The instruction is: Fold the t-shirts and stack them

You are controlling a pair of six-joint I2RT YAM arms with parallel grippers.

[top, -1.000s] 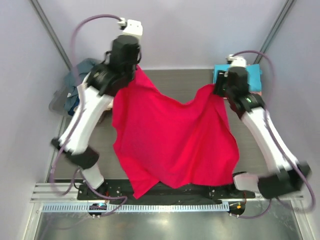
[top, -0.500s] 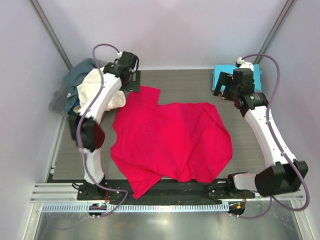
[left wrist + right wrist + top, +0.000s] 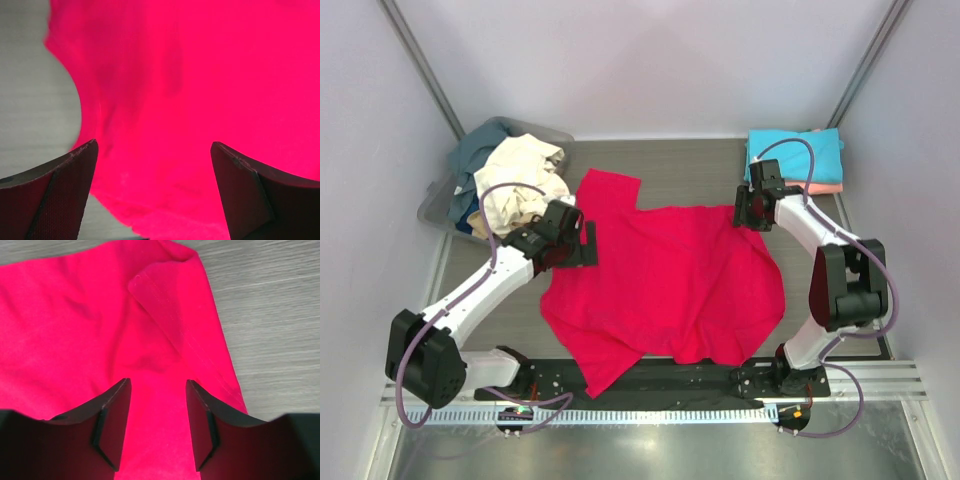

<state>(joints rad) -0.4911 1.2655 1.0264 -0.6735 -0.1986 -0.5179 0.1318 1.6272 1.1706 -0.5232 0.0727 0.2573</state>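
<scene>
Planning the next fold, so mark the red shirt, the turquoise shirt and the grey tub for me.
red shirt (image 3: 670, 280): top external view, middle of its body.
turquoise shirt (image 3: 828, 148): top external view, its far right corner.
grey tub (image 3: 432, 210): top external view, its left wall.

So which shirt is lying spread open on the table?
The red shirt, flat in the middle. The turquoise one is folded at the far right corner; the cream one is bunched in the tub.
</scene>
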